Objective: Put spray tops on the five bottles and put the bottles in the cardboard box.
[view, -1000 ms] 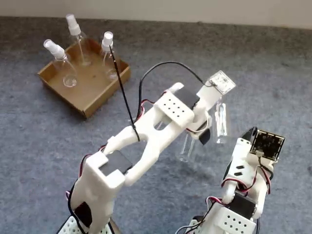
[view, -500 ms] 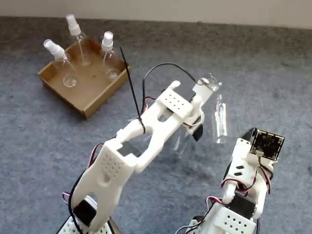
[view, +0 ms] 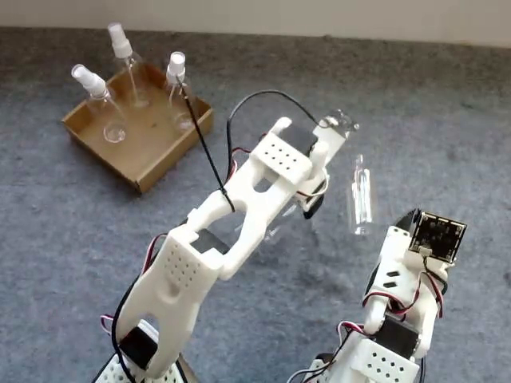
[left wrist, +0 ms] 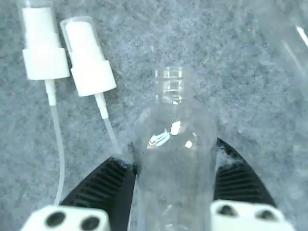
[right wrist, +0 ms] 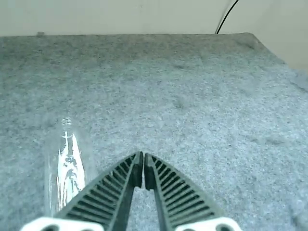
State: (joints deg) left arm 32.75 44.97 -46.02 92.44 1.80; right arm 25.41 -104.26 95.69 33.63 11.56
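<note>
Left tool (left wrist: 172, 161) grips the uncapped bottle (left wrist: 173, 130) (neck pointing away).

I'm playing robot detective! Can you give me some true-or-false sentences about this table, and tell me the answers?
1. Three capped bottles are in the cardboard box. True.
2. The left hand holds a spray top. False: it grips a clear bottle with no top on.
3. The right hand is wide open. False: it is shut and holds nothing.
4. Two spray tops lie loose on the grey carpet. True.
</note>
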